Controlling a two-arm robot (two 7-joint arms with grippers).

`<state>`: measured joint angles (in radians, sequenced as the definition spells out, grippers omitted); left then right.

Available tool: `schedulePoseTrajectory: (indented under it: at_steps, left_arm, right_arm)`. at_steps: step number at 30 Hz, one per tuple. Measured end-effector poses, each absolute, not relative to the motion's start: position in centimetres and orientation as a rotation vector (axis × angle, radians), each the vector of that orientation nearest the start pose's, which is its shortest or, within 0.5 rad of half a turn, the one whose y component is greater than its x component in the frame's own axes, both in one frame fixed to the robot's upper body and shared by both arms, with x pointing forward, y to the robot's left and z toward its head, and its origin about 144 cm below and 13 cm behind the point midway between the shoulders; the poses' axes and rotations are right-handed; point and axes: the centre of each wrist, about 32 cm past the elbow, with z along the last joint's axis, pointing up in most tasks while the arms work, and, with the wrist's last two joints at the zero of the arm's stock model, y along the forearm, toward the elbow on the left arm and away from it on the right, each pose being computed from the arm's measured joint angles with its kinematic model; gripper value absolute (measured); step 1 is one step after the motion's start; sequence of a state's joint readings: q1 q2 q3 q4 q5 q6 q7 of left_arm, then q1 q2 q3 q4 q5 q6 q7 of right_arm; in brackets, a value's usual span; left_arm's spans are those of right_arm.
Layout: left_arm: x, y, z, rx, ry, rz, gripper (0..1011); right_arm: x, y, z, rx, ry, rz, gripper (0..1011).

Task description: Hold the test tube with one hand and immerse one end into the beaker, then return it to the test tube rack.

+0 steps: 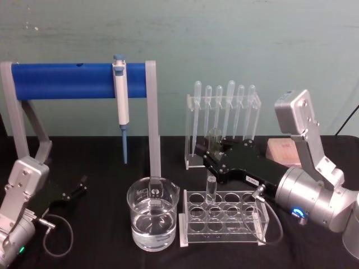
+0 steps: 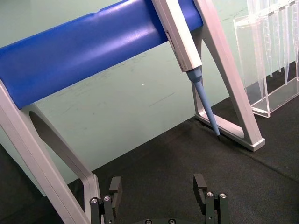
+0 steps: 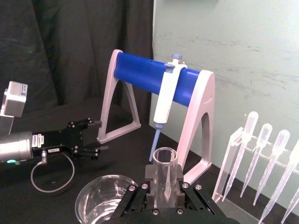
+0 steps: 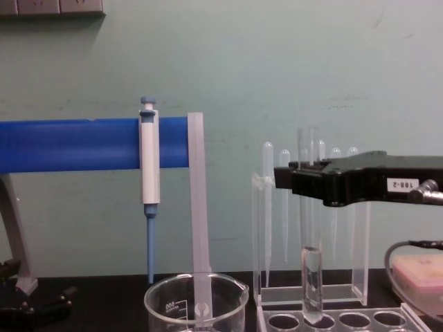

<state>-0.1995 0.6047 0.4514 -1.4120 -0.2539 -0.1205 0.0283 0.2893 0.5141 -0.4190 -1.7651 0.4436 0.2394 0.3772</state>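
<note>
Clenching the test tube [image 4: 309, 228], right tool [image 4: 299, 181] bears label "188-2"; left tool [image 2: 159, 186] released.

Right arm: reaches in from the right side, silver cylindrical wrist with a glowing blue ring, black body stretched forward and leftward above the table.
Right gripper [image 1: 212, 150]: level, fingers [image 3: 150, 183] closed on the upper part of the test tube [image 4: 311, 277], which it holds upright.
Left arm: low at the left edge, silver wrist with a green light.
Left gripper [image 1: 82, 184]: near the table, fingers [image 2: 115, 185] spread apart, holding nothing.
</note>
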Motion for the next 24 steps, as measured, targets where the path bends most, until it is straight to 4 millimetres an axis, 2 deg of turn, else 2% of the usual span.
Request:
schedulePoseTrajectory:
  at_steps: [14,24]
  left_arm:
    - [48.9,31.0,114.0,0.304,-0.285,1.248,1000]
    - [48.9,31.0,114.0,0.304,-0.285,1.248,1000]
  right_arm:
    - [48.3,-23.1,126.1,-0.133,-0.092,-0.783,224]
    - [48.2,-23.4,125.0,-0.142,-0.071,-0.794,224]
